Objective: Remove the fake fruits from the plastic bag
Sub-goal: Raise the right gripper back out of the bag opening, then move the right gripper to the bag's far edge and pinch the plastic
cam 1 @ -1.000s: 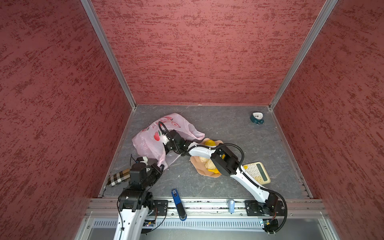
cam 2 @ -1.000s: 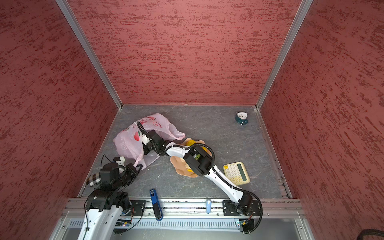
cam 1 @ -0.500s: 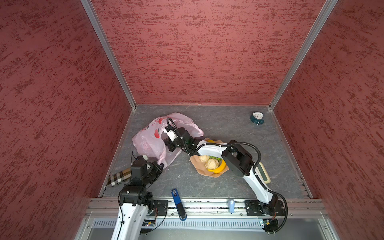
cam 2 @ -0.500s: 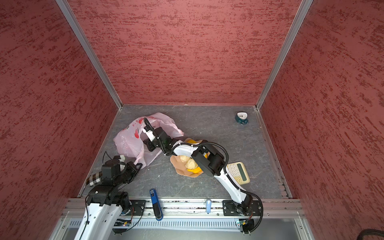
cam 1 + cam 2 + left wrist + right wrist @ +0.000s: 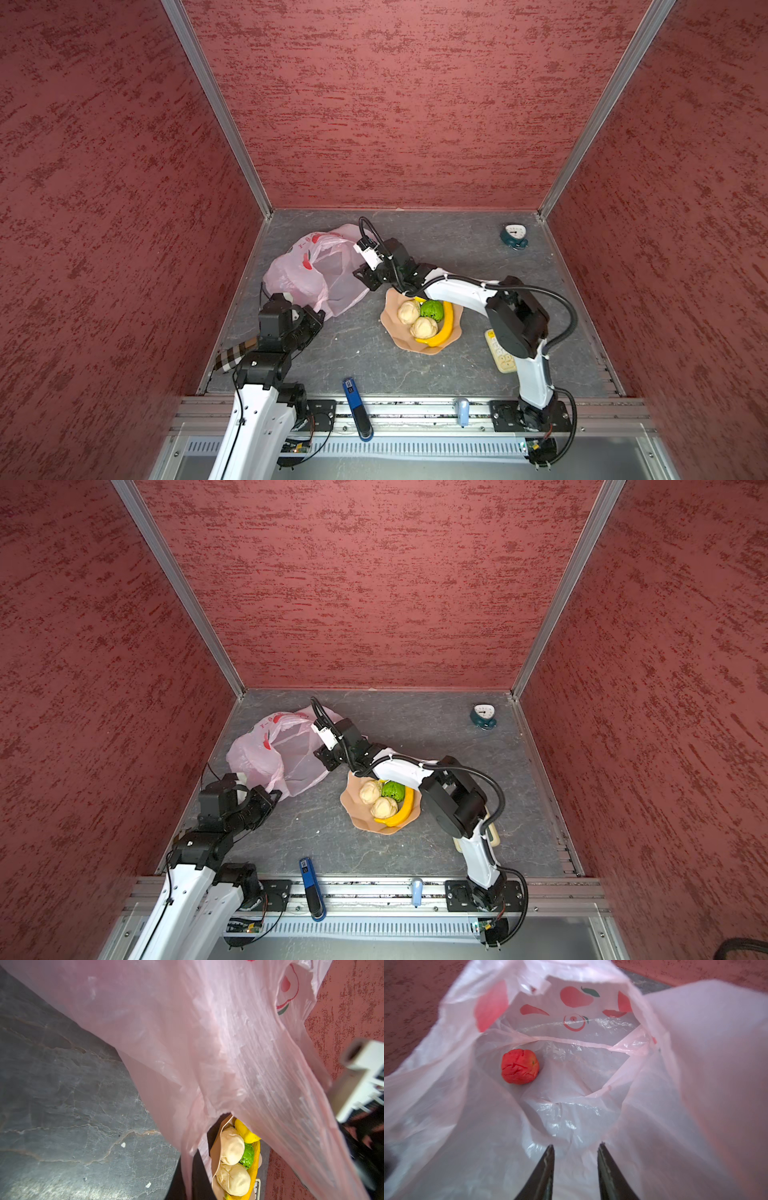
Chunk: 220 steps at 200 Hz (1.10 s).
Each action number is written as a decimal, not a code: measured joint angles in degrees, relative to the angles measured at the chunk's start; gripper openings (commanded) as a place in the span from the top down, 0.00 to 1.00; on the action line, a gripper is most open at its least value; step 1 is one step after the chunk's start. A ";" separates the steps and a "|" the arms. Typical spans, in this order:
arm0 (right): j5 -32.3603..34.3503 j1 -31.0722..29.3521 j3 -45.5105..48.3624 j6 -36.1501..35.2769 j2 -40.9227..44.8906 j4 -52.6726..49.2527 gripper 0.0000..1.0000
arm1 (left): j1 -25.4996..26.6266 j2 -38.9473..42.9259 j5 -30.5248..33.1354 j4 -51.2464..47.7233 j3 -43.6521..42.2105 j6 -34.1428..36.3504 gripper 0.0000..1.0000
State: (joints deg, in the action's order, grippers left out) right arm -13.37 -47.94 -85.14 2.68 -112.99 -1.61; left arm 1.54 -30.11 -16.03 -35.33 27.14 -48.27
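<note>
The pale-pink plastic bag (image 5: 307,270) lies at the back left with its mouth spread toward the bowl (image 5: 390,332). One fake fruit, a red one (image 5: 520,1069), lies inside the bag. My right gripper (image 5: 575,1146) is open and empty at the bag's mouth (image 5: 365,279), short of the red fruit. My left gripper (image 5: 316,318) is shut on the bag's near edge (image 5: 188,1167). The peach bowl holds two beige balls (image 5: 408,311), a green fruit (image 5: 432,309), a banana (image 5: 444,330) and a small yellow fruit (image 5: 246,1132).
A calculator (image 5: 502,358) lies under my right arm's elbow. A teal clock (image 5: 514,237) stands at the back right corner. A blue tool (image 5: 355,401) rests on the front rail, and a checkered roll (image 5: 232,358) lies by the left wall. Red walls enclose three sides.
My right gripper has drawn back rightward to the bag's mouth and its jaws have opened. Its arm has lifted off the bowl, uncovering the fruits. The left gripper keeps its hold.
</note>
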 measured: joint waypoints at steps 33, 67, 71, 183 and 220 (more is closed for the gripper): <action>0.17 -0.39 -3.13 -3.67 8.72 -9.49 0.48 | -0.39 -0.85 0.04 1.16 0.83 1.33 0.92; 4.68 -0.72 -13.03 -7.93 7.50 -16.63 0.43 | -0.74 -2.19 -0.44 2.29 1.20 2.54 0.92; 5.25 -0.72 -14.45 -8.55 6.73 -17.51 0.43 | -0.74 -2.16 -0.48 2.36 1.20 2.71 0.92; 22.84 -0.72 -30.27 -19.98 -18.32 -19.76 0.37 | -1.18 5.01 -2.71 1.49 -0.17 3.15 0.92; 26.82 -0.70 -29.86 -21.38 -18.32 -11.08 0.35 | -1.40 7.26 -3.34 -0.44 -1.53 3.15 0.92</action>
State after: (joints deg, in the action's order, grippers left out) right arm 13.45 -48.64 -115.00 -18.70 -131.31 -12.69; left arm 0.14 -22.85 -19.38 -35.77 25.61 -45.12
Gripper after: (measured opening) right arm 0.642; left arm 0.083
